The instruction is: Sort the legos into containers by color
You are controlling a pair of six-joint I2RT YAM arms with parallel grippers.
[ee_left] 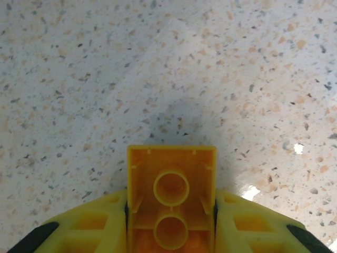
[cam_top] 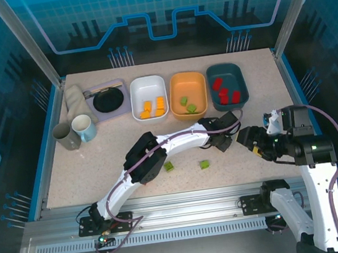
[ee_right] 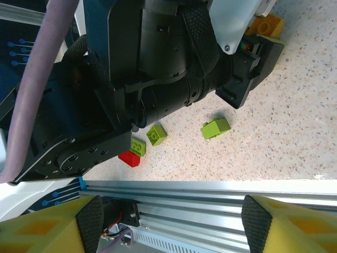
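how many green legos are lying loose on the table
3. One green lego lies in the open, a second beside the left arm, a third tucked against it next to a red lego. The arm may hide more.

Speckled beige worktop (cam_top: 99, 167), far-left corner:
- lavender tray (cam_top: 126, 105), black round dish (cam_top: 108, 101) on it
- beige cloth (cam_top: 76, 97), bunched, touching tray's left edge
- grey cup (cam_top: 64, 138) and light-blue cup (cam_top: 84, 127), side by side, upright, nearer than cloth

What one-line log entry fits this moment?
left claw: shut on orange brick | right claw: open | green bricks: loose on table
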